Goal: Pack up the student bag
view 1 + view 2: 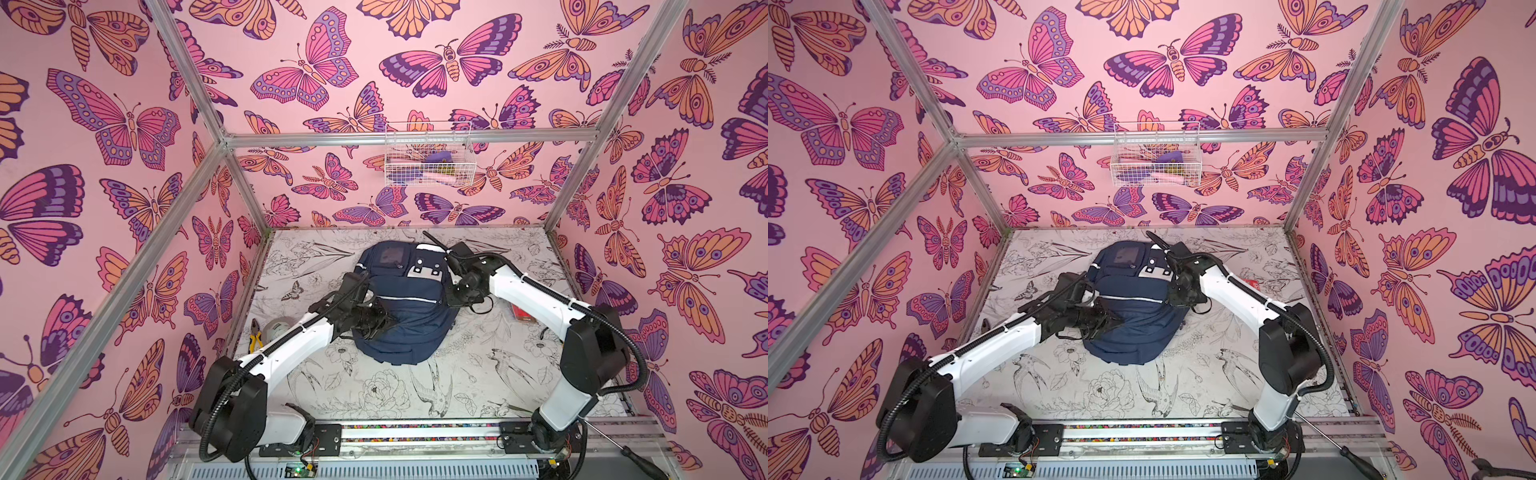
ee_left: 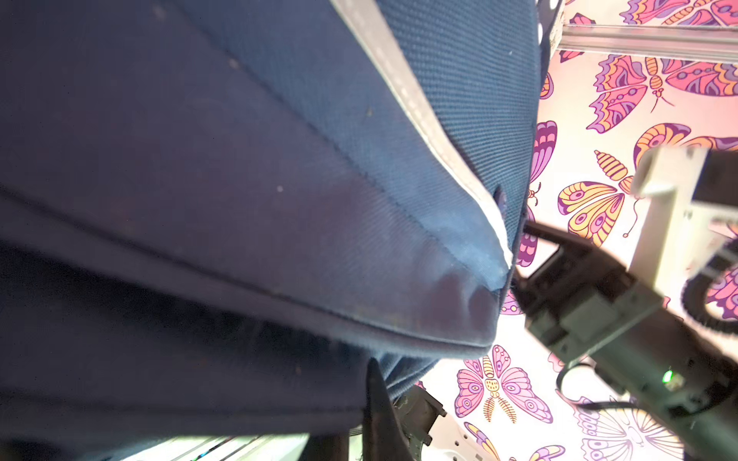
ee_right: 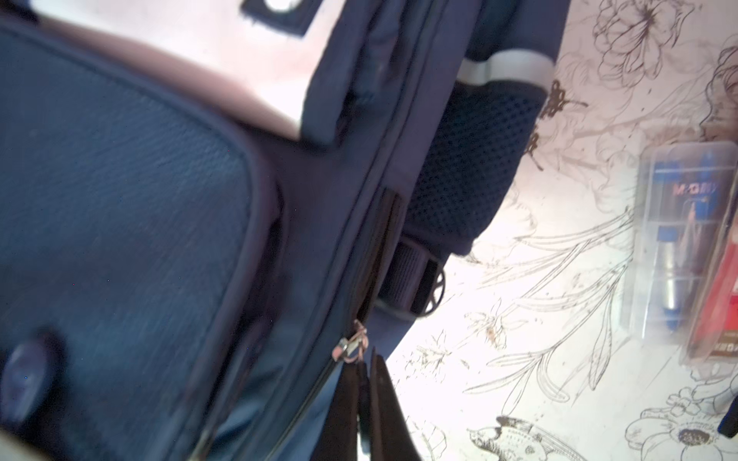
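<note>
The student bag [image 1: 409,305] [image 1: 1133,316], navy with white stripes and a white patch, lies flat mid-table in both top views. My left gripper [image 1: 388,322] [image 1: 1117,322] is shut on a fold of its fabric at the near-left side, and the cloth stands up in a small peak there. Navy fabric [image 2: 279,199] fills the left wrist view, with one black finger [image 2: 379,399] against it. My right gripper [image 1: 456,296] [image 3: 365,361] sits at the bag's right edge, shut on the silver zipper pull [image 3: 349,351]. A dark open slit [image 3: 379,247] runs on from the slider.
Yellow-handled pliers [image 1: 254,338] and a tape roll [image 1: 279,327] lie left of the bag. A red pack [image 1: 521,313] and a clear blister pack [image 3: 675,239] lie to its right. A wire basket [image 1: 428,158] hangs on the back wall. A screwdriver [image 1: 623,449] rests at the front right.
</note>
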Available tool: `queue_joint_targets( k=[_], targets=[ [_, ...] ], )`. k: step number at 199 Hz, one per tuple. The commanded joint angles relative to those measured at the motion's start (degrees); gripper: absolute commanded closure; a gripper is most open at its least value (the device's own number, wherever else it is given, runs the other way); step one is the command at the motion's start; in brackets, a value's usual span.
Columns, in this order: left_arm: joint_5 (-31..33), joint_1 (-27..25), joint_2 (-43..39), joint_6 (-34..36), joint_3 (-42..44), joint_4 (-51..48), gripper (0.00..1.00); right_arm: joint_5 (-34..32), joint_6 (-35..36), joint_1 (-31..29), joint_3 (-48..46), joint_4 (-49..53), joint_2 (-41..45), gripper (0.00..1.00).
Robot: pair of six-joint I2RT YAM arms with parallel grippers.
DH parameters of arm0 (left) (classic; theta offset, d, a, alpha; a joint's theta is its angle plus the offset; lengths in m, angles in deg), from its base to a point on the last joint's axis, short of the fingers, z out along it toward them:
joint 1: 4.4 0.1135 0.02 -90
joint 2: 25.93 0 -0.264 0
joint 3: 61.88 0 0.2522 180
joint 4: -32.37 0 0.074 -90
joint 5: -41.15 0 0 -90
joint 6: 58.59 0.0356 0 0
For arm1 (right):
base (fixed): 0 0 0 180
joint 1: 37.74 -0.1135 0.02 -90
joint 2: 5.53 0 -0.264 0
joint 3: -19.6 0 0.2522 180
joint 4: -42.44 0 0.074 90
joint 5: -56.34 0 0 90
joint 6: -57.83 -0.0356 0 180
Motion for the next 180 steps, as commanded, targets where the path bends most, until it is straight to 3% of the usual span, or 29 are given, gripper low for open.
queue_joint_targets(
  k=[1, 125, 180],
  targets=[
    [3.3, 0.5, -0.5, 2.9, 1.7, -6.9, 1.00, -10.8, 1.6, 4.9, 3.0, 1.6, -1.5, 1.00],
    [5.1, -0.2, -2.6, 4.2, 3.5, -7.5, 1.00, -7.3, 3.9, 9.2, 12.3, 2.6, -10.2, 1.00],
    [6.2, -0.2, -3.3, 1.3, 3.6, -4.7, 1.00, -1.4, 4.7, 8.2, 6.2, -0.9, -5.7, 1.00]
  ],
)
